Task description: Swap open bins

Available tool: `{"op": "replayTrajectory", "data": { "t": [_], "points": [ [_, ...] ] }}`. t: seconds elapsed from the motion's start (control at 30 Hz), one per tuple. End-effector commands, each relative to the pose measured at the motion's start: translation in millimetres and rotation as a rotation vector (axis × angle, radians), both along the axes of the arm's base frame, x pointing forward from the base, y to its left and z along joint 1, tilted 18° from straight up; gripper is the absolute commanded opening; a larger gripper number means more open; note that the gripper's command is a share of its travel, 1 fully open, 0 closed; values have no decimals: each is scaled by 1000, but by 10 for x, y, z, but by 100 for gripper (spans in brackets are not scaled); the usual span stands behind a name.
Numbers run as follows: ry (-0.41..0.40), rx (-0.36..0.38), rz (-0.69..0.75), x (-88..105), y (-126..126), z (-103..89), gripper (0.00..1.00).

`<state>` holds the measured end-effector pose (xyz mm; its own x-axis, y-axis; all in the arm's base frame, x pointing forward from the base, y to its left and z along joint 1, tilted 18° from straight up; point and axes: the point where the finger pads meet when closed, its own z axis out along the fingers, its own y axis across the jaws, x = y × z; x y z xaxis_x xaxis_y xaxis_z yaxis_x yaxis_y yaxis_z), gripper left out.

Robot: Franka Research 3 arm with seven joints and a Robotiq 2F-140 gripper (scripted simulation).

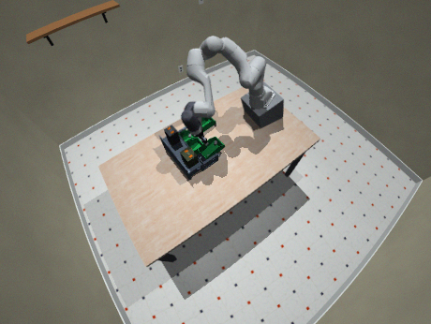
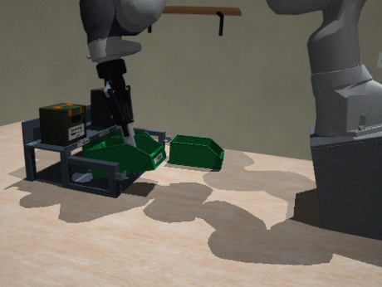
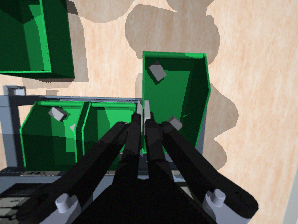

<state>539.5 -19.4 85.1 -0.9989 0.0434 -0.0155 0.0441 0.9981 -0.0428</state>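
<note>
The empty open bin (image 1: 207, 125) (image 2: 191, 153) (image 3: 19, 47) stands upright on the table, beyond the shelf's front edge. The green bin with grey parts (image 1: 212, 148) (image 2: 120, 158) (image 3: 170, 92) is at the shelf's near end. It looks tilted, its front end raised and reaching out past the front lip. One grey part (image 3: 157, 71) lies near its front, another (image 3: 175, 123) farther in. My gripper (image 2: 132, 142) (image 3: 143, 107) is shut on this bin's side wall, the one towards the neighbouring bin, one finger inside. The bin's rear end and underside are mostly hidden.
The shelf (image 2: 65, 170) (image 3: 10, 117) holds two more green bins, the end one (image 3: 50, 140) with parts and the middle one (image 3: 105, 127) beside my fingers. A dark box (image 1: 188, 155) (image 2: 62, 124) and another box (image 1: 171, 134) (image 2: 99, 108) stand on its upper board.
</note>
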Motion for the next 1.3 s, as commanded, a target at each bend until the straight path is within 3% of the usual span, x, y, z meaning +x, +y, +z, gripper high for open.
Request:
{"op": "replayTrajectory", "data": {
  "t": [0.0,1.27],
  "points": [
    [1,0,6,7,2,7,0],
    [5,1,6,41,-11,-148,0]
  ]
}}
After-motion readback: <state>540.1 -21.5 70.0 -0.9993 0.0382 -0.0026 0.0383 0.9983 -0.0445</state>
